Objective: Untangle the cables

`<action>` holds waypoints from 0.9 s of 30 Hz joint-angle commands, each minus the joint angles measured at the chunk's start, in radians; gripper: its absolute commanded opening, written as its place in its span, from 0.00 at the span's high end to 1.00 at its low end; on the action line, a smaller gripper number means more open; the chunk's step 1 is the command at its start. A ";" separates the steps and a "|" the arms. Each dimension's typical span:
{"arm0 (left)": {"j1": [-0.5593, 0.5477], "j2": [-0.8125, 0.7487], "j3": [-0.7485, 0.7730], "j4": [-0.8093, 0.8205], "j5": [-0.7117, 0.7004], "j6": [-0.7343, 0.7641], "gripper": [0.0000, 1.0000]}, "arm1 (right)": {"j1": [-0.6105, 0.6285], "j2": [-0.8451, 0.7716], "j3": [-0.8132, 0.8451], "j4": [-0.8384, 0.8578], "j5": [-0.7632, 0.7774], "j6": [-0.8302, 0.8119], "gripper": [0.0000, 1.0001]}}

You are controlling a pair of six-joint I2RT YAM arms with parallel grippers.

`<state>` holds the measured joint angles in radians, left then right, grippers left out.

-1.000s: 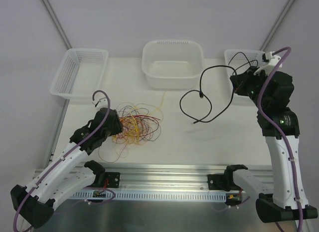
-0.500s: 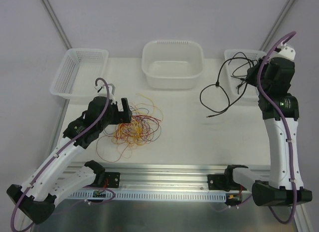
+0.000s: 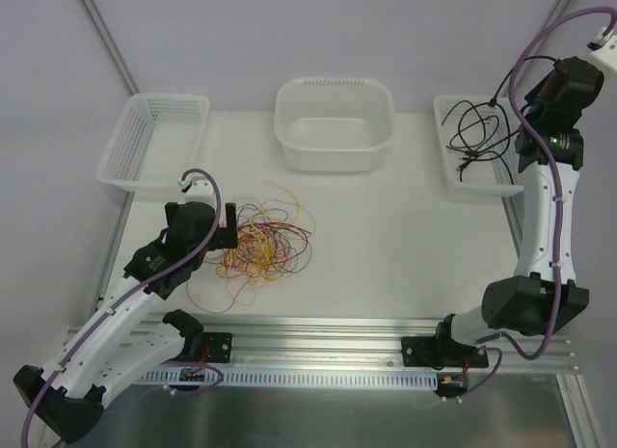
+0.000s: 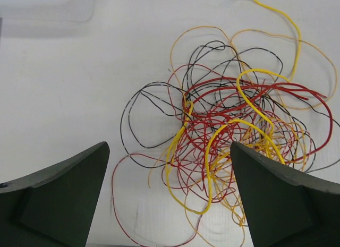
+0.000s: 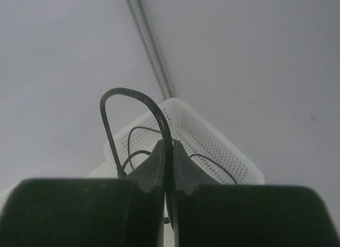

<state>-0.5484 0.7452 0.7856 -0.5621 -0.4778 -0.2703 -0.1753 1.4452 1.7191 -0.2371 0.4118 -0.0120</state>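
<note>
Far right of the tangle (image 3: 265,248), we pinch a black cable (image 3: 477,130) in our right gripper (image 5: 167,151) over a basket (image 3: 453,171) for dropping, while at its left edge our left gripper (image 4: 169,148) gapes for another.

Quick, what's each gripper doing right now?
Left gripper: open, holding nothing, fingers either side of the tangled cables.
Right gripper: shut on the black cable.

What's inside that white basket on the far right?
Loops of black cable hang into the right basket, pinched above by the right tool. The arm hides the basket's right edge.
</note>
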 commanded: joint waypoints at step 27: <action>0.024 0.071 -0.017 0.014 -0.113 0.059 0.01 | -0.170 0.733 0.175 -0.036 -0.168 0.104 0.95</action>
<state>-0.5346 0.8124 0.7700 -0.5610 -0.5617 -0.2237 -0.3149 2.1704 1.8397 -0.2020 0.2584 0.0254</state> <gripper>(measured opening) 0.992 0.051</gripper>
